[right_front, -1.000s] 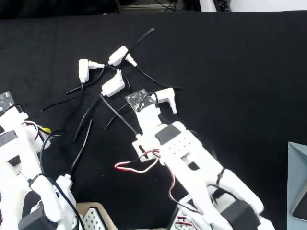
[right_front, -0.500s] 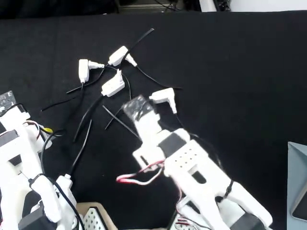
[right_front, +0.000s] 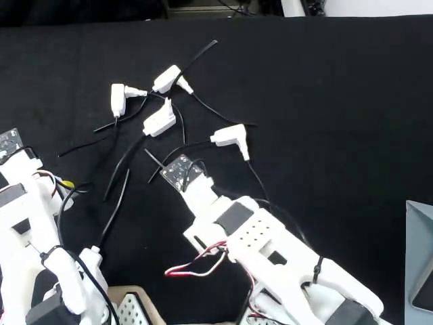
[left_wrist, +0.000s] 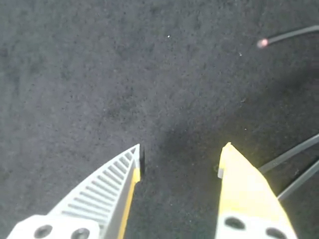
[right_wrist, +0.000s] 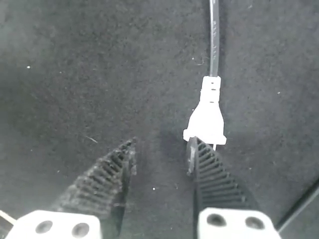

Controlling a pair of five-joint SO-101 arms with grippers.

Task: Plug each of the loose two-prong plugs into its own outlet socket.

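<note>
Several white plug and socket pieces with black cords lie on the black cloth: one (right_front: 118, 99) at the far left, one (right_front: 168, 79) behind it, one (right_front: 160, 121) nearer, and an angled one (right_front: 230, 136) to the right. My right gripper (right_front: 180, 170) hovers nearer than the last two and is open. In the right wrist view, the right gripper (right_wrist: 159, 154) holds nothing, and a white two-prong plug (right_wrist: 207, 119) lies just off one fingertip (right_wrist: 195, 149). My left gripper (left_wrist: 179, 162) is open over bare cloth; the left arm (right_front: 20, 196) stays at the near left.
Loose black cords (right_front: 122, 169) cross the cloth between the arms, and a cord end (left_wrist: 261, 43) lies ahead of the left gripper. A grey box (right_front: 419, 257) stands at the right edge. The far and right parts of the cloth (right_front: 338, 101) are bare.
The right gripper has drawn back from beside the angled plug, toward the near left. That plug stays lying on the cloth. The left arm has not moved.
</note>
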